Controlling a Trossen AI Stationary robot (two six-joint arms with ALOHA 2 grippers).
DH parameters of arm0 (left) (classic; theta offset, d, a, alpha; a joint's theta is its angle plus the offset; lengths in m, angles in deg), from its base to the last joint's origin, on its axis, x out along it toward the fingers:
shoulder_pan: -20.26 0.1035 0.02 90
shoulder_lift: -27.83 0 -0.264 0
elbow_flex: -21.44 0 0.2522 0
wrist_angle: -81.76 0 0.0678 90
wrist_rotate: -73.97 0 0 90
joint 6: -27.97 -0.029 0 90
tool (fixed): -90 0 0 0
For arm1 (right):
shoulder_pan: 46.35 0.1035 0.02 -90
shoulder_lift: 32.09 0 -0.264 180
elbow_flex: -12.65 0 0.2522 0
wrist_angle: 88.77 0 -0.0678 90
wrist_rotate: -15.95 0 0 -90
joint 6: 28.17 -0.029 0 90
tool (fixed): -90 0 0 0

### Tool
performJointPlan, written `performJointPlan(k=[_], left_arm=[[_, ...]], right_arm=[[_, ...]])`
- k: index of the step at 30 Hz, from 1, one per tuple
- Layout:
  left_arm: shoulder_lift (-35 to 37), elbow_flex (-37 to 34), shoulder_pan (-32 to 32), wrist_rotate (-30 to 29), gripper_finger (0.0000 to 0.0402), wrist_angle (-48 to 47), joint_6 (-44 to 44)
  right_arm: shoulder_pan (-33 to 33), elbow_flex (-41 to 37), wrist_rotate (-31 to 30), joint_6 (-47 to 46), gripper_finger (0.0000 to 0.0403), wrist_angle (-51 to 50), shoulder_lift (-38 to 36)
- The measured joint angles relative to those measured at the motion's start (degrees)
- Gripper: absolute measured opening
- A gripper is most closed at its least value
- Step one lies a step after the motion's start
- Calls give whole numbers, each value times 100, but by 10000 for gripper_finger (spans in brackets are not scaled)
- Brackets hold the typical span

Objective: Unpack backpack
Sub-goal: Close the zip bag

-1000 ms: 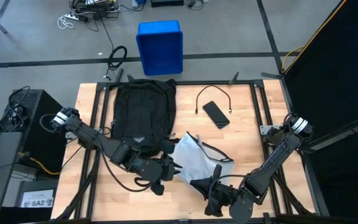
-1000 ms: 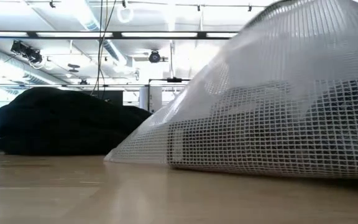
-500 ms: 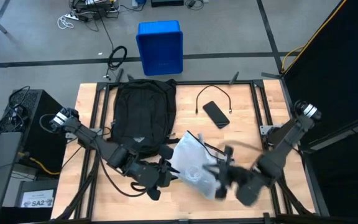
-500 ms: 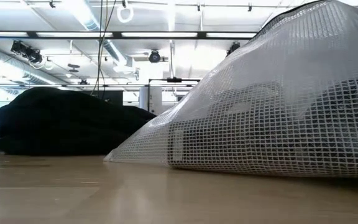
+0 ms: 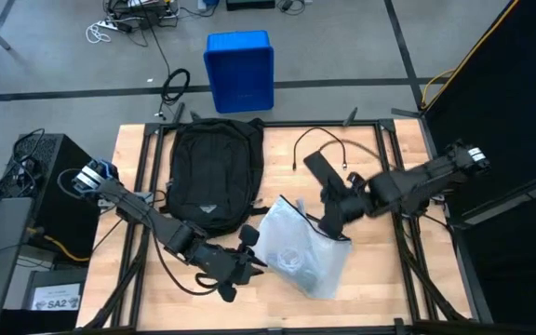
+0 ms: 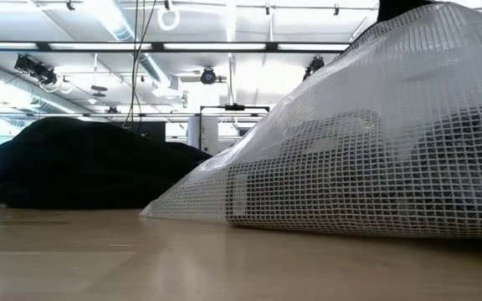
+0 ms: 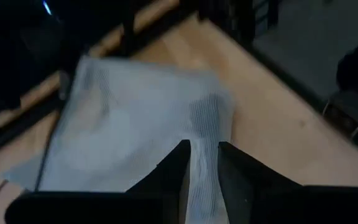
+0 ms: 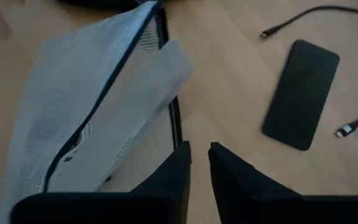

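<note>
The black backpack [image 5: 214, 172] lies flat on the table's far left part; the low view shows it as a dark mound [image 6: 82, 163]. A white mesh pouch [image 5: 301, 249] [image 6: 375, 150] lies on the table near the backpack's near right corner. My left gripper [image 5: 254, 256] [image 7: 202, 165] is at the pouch's left edge, slightly open above it. My right gripper [image 5: 328, 221] [image 8: 199, 155] hovers shut over the pouch's far right corner [image 8: 166, 62], beside a black phone [image 8: 302, 93], touching nothing. My left gripper holds nothing between its two fingers, coming in high from the table's left. The mesh lies below the fingers. The pouch [image 7: 129, 118] lies spread on the table.
The phone [image 5: 316, 166] and a black cable [image 5: 319, 138] lie on the far right part of the table. A blue bin [image 5: 240, 70] stands on the floor beyond the far edge. Bare wood shows along the near edge and the right side.
My right arm has swung quickly from the near edge toward the far edge, passing over the pouch to a spot beside the phone. The pouch has settled flatter and my right arm no longer hides its near part. My left gripper has stayed at its left edge.
</note>
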Motion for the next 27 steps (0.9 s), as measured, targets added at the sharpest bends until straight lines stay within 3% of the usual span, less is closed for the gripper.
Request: performJointPlan(k=[7, 13, 20, 27], left_arm=[[1131, -1689, -133, 3, 47, 1750, 204], [1589, -2820, -355, -24, 44, 2987, 522], [1593, -3256, -382, -52, 44, 3596, 514], [1593, -3256, -372, -116, 44, 3724, 119]], right_arm=[[-840, -356, 603, 374, 75, 148, -408], [-1556, -1466, 2238, 893, 75, 1520, -710], [-2540, -2668, 3661, 1163, 64, 2151, -827], [-3190, -3583, 5324, 1410, 122, 3244, -827]])
